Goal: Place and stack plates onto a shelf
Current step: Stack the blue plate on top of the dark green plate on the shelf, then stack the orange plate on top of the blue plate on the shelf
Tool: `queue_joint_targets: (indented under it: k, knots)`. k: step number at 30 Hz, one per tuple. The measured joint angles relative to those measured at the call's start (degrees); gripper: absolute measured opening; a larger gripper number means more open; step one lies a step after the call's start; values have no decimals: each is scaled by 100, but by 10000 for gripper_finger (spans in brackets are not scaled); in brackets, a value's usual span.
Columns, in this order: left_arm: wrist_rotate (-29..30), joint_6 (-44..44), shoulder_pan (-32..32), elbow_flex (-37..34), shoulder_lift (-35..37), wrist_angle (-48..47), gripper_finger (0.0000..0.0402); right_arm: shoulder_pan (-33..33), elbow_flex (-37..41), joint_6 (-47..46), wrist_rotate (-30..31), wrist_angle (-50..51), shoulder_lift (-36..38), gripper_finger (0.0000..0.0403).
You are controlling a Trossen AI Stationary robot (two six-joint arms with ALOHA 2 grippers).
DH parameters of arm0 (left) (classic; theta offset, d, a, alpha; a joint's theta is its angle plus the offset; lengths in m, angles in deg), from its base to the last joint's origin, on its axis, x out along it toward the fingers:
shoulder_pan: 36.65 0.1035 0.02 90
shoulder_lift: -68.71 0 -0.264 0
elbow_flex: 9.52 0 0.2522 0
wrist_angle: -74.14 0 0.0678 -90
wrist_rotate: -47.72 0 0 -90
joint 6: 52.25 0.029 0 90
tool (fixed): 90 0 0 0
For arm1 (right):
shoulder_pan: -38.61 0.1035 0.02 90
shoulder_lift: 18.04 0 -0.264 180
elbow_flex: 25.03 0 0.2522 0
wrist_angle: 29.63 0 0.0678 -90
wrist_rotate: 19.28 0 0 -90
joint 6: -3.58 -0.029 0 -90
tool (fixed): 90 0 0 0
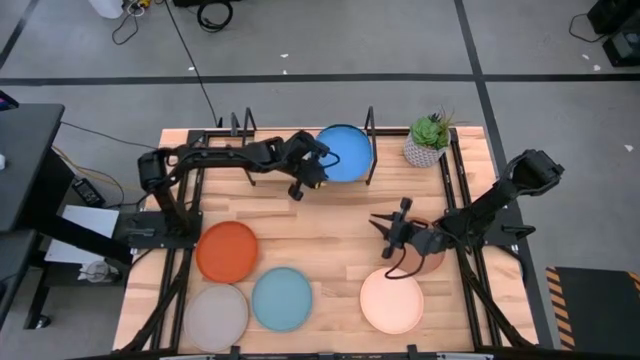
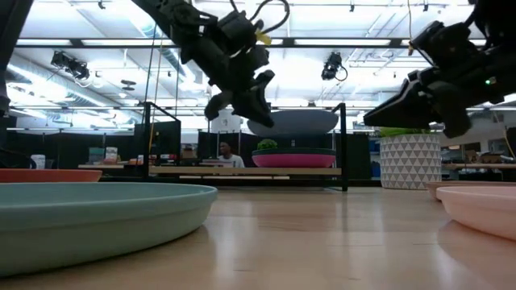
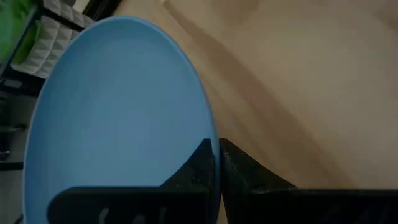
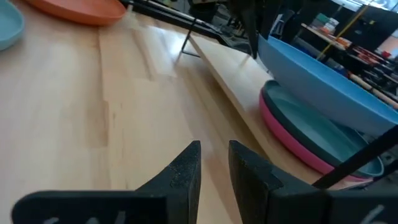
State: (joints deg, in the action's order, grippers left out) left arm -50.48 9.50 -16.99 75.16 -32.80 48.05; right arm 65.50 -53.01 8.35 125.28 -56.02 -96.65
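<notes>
My left gripper (image 1: 318, 166) is shut on the blue plate (image 1: 347, 152), which hangs over the shelf (image 4: 233, 65) at the table's far edge. On the shelf's board sits a magenta plate (image 4: 291, 135) with a dark teal plate (image 4: 318, 124) resting in it, directly under the blue one (image 2: 292, 122). My right gripper (image 1: 384, 228) hovers open and empty above mid-table, right of centre, partly over a brown plate (image 1: 434, 256). The orange (image 1: 227, 250), grey (image 1: 215, 316), light teal (image 1: 282, 298) and cream (image 1: 392, 300) plates lie flat on the near half. My left gripper pinches the blue plate's rim (image 3: 210, 127) between its two fingers, on the side of the plate toward the table's left. The fingers (image 3: 198, 167) come at it slanting down from the left, one on the plate's upper face and one beneath. The plate is lifted clear above the stacked plates.
A small potted plant (image 1: 430, 140) stands at the far right, beside the shelf's black wire upright (image 1: 370, 125). Black rail frames run along the table's left and right edges. Bare wood lies between the shelf and the near row of plates.
</notes>
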Motion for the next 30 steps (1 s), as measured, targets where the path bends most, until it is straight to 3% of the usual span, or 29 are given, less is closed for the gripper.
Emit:
queue_joint_targets:
  k: [13,17,21,26,30]
  knots:
    - [-894,169,729,-2,-228,209,19,-380,-2,133,-89,-193,2,88]
    - [-679,167,688,0,-467,601,36,-508,-2,203,-261,-274,4,88]
    - [-341,101,574,-7,-563,766,79,-578,-2,276,-411,-306,4,88]
    - [230,-640,367,-5,-303,857,122,-645,-2,330,-476,-268,4,88]
    - [361,-1324,210,4,90,487,131,-663,-2,428,-536,-274,4,88]
